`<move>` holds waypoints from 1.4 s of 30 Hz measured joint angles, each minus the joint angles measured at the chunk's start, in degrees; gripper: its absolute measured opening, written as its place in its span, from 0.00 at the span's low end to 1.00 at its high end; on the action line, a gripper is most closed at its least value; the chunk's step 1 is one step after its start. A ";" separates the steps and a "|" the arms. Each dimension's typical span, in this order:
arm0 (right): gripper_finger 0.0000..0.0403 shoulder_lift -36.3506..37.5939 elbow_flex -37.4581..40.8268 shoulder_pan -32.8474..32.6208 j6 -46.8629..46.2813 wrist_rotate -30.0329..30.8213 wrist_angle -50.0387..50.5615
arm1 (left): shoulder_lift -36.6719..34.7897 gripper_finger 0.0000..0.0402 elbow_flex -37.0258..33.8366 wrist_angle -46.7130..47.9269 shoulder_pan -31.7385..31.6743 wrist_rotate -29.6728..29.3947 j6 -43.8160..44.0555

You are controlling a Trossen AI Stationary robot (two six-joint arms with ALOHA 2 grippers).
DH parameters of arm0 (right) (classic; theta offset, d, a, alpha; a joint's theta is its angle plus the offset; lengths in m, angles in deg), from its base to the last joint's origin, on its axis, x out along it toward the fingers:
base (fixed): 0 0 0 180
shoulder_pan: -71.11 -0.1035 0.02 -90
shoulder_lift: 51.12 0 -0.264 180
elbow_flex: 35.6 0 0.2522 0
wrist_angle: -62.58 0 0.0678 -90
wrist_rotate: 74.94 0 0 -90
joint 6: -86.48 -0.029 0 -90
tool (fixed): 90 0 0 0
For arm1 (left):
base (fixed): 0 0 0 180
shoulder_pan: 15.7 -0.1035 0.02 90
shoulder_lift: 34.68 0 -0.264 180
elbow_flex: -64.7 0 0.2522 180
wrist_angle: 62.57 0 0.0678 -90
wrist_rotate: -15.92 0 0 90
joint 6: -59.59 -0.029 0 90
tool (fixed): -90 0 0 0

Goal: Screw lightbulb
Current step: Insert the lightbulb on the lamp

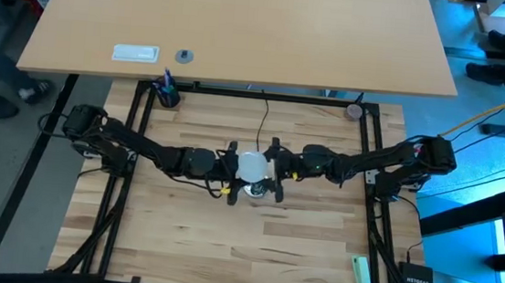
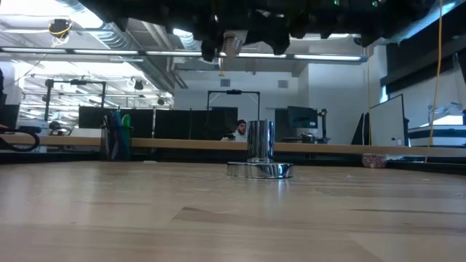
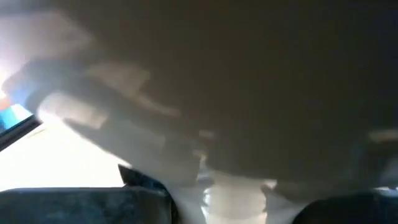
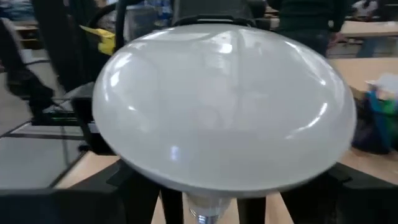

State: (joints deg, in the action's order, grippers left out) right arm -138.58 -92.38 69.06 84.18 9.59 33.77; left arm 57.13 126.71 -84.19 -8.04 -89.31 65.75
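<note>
Jaws: right gripper [image 1: 266, 172] was clamped on the lightbulb [image 1: 251, 166], dark fingers [image 4: 134, 186] on either side of the globe just above the neck. Left gripper [image 1: 231, 169] was right against the bulb from the other side; its jaws were partly open.

Lightbulb was held in the air directly above the silver socket [image 1: 255, 193], globe up, grey screw base [image 4: 202, 211] pointing down. In the low view the screw base [image 2: 231, 42] sat near the top of the frame, well apart from the socket [image 2: 260, 156] standing upright on the butcher-block table [image 1: 225, 249], so it was not threaded in.

Socket's thin black cord [image 1: 264, 120] ran from the socket toward the far edge of the table.

Relative to the socket: dark pen cup [image 1: 166, 91] at the far-left corner, small round object [image 1: 354, 111] at the far-right corner, green block [image 1: 363, 275] at the near-right corner.

Both arms reached in from opposite sides and met over the socket.
</note>
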 joint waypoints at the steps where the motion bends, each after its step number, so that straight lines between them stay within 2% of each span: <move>1: 0.69 -0.07 -0.27 -0.04 -0.06 -0.20 -0.08 | -0.05 0.34 0.00 -0.15 0.29 -0.11 -0.05; 7: 0.62 0.26 -0.29 0.08 -0.41 -0.07 -0.91 | -0.06 0.32 0.09 -1.14 1.09 -1.14 -1.62; 14: 0.50 0.24 -0.29 0.19 -0.34 -1.17 -0.42 | -0.07 0.44 0.20 0.07 1.05 -1.30 -0.30; 19: 0.49 0.21 -0.35 0.22 0.12 -1.54 1.06 | -0.32 0.48 0.20 1.30 1.01 -1.14 -0.34; 28: 0.48 0.04 -0.81 0.29 1.29 -1.17 0.79 | -5.32 0.47 0.50 10.82 0.87 -0.36 0.27; 42: 0.48 0.07 -0.66 0.24 1.24 -1.80 0.82 | -7.06 0.43 0.42 12.87 0.96 -1.13 -1.08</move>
State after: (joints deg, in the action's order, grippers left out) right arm -138.50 -93.04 69.31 85.43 7.79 34.58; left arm 50.07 127.12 -71.31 -7.08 -90.44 64.67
